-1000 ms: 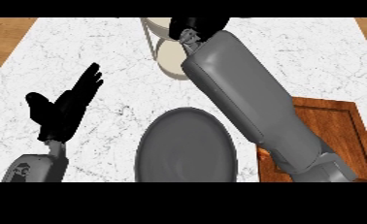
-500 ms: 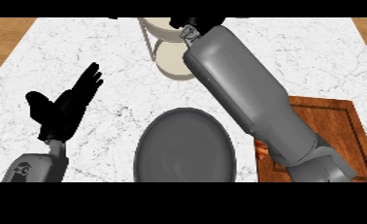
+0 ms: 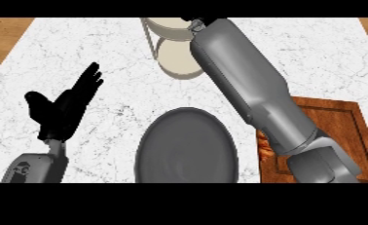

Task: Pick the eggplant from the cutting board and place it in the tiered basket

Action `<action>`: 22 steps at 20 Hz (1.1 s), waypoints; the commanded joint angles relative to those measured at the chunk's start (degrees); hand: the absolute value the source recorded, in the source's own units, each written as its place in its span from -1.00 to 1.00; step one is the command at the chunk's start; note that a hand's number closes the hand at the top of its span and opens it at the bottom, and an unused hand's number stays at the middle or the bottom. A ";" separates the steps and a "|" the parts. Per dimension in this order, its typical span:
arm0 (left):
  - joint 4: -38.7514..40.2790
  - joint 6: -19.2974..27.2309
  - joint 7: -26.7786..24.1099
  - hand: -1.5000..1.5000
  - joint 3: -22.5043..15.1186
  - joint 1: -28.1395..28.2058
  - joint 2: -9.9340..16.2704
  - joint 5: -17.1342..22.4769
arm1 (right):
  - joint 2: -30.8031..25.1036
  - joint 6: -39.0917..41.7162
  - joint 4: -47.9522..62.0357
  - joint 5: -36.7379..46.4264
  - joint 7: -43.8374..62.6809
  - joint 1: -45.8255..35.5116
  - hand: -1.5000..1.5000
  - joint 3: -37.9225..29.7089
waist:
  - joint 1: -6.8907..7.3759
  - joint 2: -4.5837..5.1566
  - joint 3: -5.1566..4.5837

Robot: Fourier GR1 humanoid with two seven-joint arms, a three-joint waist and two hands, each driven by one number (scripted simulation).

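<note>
The robot's left hand [image 3: 64,107], black on a short grey forearm, shows at the left side of the white marble counter [image 3: 86,48], well to the left of the dark grey round plate [image 3: 187,146]; its fingers are straight and spread with the thumb held apart, it holds nothing and touches nothing that can be seen. The long grey right forearm [image 3: 244,83] rises from the lower right corner, crosses the near edge of the brown wooden cutting board [image 3: 327,121] to the right of the plate, and runs up and to the left past the plate's upper right rim to the cream-coloured tiered basket [image 3: 173,48], which stands beyond the plate at the far edge of the counter. Only a small dark sliver of the right hand [image 3: 197,22] shows, at the very top of the forearm, over the basket's upper tier; whether its fingers are curled or straight cannot be told, nor whether it holds anything. The eggplant cannot be seen: it is not on the visible part of the cutting board, and the basket's upper tier is largely cut off by the top edge of the picture, so where it lies cannot be told. The lower tier of the basket, the side nearer the plate, shows a bare cream floor.
</note>
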 commanded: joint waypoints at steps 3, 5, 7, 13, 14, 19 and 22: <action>-0.30 -0.30 -0.64 0.00 -0.21 1.80 0.05 -0.41 | 0.63 -14.53 2.19 0.59 8.20 -2.33 -1.00 -5.40 | -0.24 0.20 0.05; -0.39 -0.60 0.90 0.00 1.71 -0.79 1.30 0.86 | 0.63 -17.39 1.15 0.84 8.67 -3.20 -1.00 -6.40 | -0.31 0.05 0.06; 0.13 0.38 -0.53 0.00 -0.23 0.65 -1.04 -0.32 | 0.63 -21.94 -0.38 0.34 8.15 -1.40 -1.00 -6.99 | -0.63 -0.07 0.06; -0.20 0.27 1.72 0.00 1.68 -0.44 0.35 0.82 | 0.64 -32.90 -4.74 1.81 7.35 -1.76 -1.00 -12.32 | -2.14 -0.80 0.08; 0.18 -0.35 0.40 0.00 2.35 1.15 1.04 0.92 | 0.64 -35.12 -5.32 2.31 6.77 -0.14 -1.00 -12.79 | -2.38 -0.86 0.07; -0.71 0.84 0.86 0.00 3.77 2.29 1.27 0.98 | 0.65 -36.85 -9.19 10.17 9.17 1.89 -1.00 -15.67 | -4.86 -1.82 0.07; -1.65 1.98 1.42 0.00 2.61 4.15 0.31 -0.15 | 0.65 -33.37 -13.81 15.15 11.73 2.70 -1.00 -18.10 | -5.90 -2.43 0.07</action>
